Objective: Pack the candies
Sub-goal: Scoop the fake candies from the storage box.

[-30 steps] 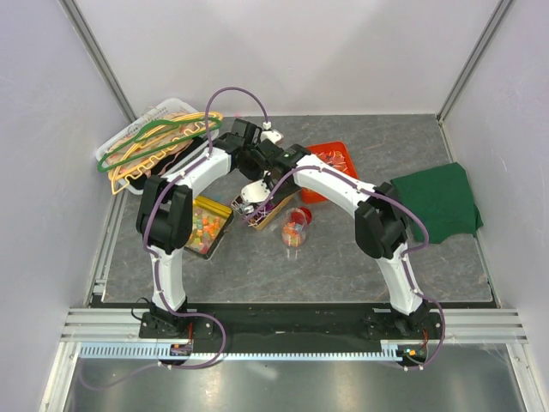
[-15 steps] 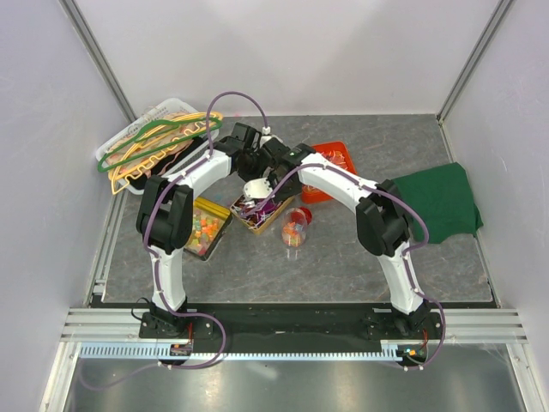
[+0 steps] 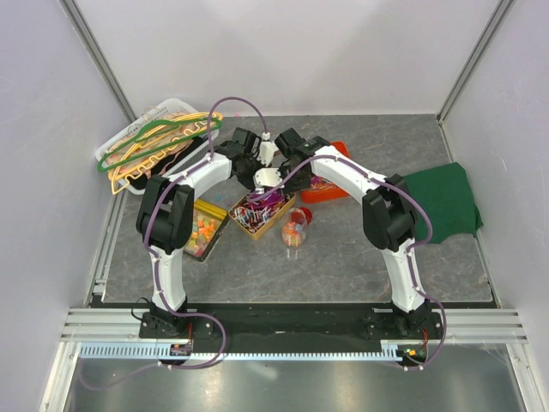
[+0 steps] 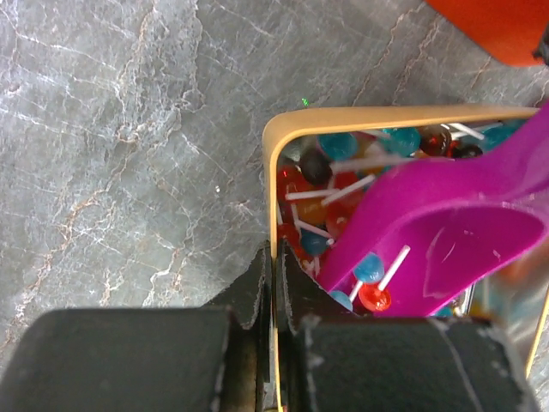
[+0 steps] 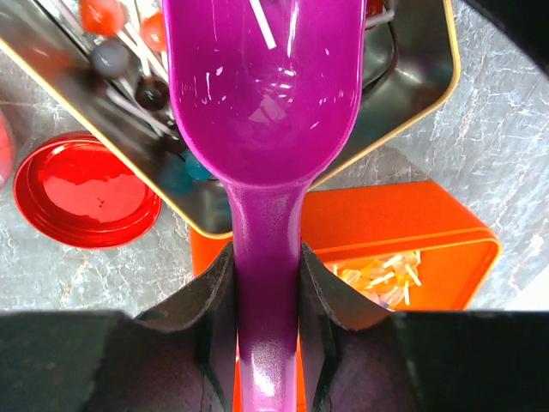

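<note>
left wrist view: the left gripper (image 4: 274,257) is clamped on the rim of the yellow-rimmed tray (image 4: 386,112). the candies (image 4: 330,184), lollipops on white sticks, lie inside that tray, two at the lip of the purple scoop (image 4: 446,223). the right gripper (image 5: 266,257) pinches the scoop's handle over the tray. a red lid (image 5: 86,189) sits just beside the tray on the tabletop (image 4: 129,129).

Scoop (image 5: 262,94) smooth glossy purple plastic, faintly scuffed; tin (image 5: 412,77) mirror-dark metal, cream-painted rim; candies (image 4: 371,268) glassy; lid (image 5: 86,193) shiny red plastic; bin (image 5: 446,227) smooth orange plastic; worktop (image 4: 129,129) matt grey stone-look; cloth (image 3: 442,202) at right edge, soft matt green.
</note>
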`<state>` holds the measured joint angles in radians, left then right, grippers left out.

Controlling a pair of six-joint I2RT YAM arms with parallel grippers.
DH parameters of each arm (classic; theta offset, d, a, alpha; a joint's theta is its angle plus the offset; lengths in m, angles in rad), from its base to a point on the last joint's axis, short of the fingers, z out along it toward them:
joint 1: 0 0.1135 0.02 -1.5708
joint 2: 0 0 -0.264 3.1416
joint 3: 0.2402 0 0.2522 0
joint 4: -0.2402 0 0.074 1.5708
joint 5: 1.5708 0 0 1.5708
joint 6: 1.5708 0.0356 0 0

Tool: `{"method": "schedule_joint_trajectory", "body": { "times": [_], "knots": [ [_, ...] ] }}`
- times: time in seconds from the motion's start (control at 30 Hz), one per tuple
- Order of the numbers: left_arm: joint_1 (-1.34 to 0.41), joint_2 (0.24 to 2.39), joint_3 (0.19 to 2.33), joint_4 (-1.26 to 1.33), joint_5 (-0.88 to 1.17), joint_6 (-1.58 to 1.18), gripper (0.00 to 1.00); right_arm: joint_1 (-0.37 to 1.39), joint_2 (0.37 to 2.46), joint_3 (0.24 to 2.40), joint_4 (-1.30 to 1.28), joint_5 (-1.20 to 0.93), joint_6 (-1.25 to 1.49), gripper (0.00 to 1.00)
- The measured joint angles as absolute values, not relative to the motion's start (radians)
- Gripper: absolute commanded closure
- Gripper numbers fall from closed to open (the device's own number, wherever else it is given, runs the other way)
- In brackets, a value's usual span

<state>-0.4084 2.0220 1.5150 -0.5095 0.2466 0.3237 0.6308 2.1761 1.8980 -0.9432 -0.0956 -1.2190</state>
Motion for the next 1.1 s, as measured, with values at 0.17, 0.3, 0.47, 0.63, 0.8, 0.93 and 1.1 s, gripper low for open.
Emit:
{"method": "schedule_joint_trajectory", "body": {
  "times": [0.17,0.3,0.47,0.63,0.8,0.93,1.1],
  "knots": [
    [-0.408,2.022,1.515,-0.522,0.25,0.324,0.98,0.612,2.174,1.869,-0.919,-0.15,-1.22,1.0],
    [-0.408,2.022,1.515,-0.529,0.26,0.324,0.98,0.607,2.172,1.852,-0.907,-0.178,-1.22,1.0],
    [-0.408,2.022,1.52,-0.54,0.26,0.324,0.98,0.629,2.172,1.851,-0.897,-0.113,-1.235,1.0],
    [-0.408,2.022,1.528,-0.546,0.26,0.324,0.98,0.668,2.17,1.867,-0.892,0.01,-1.291,1.0],
    [-0.408,2.022,1.534,-0.548,0.261,0.324,0.98,0.702,2.149,1.866,-0.889,0.133,-1.358,1.0],
    [-0.408,2.022,1.534,-0.547,0.262,0.324,0.98,0.724,2.126,1.853,-0.881,0.23,-1.415,1.0],
    [-0.408,2.022,1.534,-0.547,0.261,0.324,0.98,0.751,2.114,1.827,-0.866,0.322,-1.477,1.0]
  ]
}}
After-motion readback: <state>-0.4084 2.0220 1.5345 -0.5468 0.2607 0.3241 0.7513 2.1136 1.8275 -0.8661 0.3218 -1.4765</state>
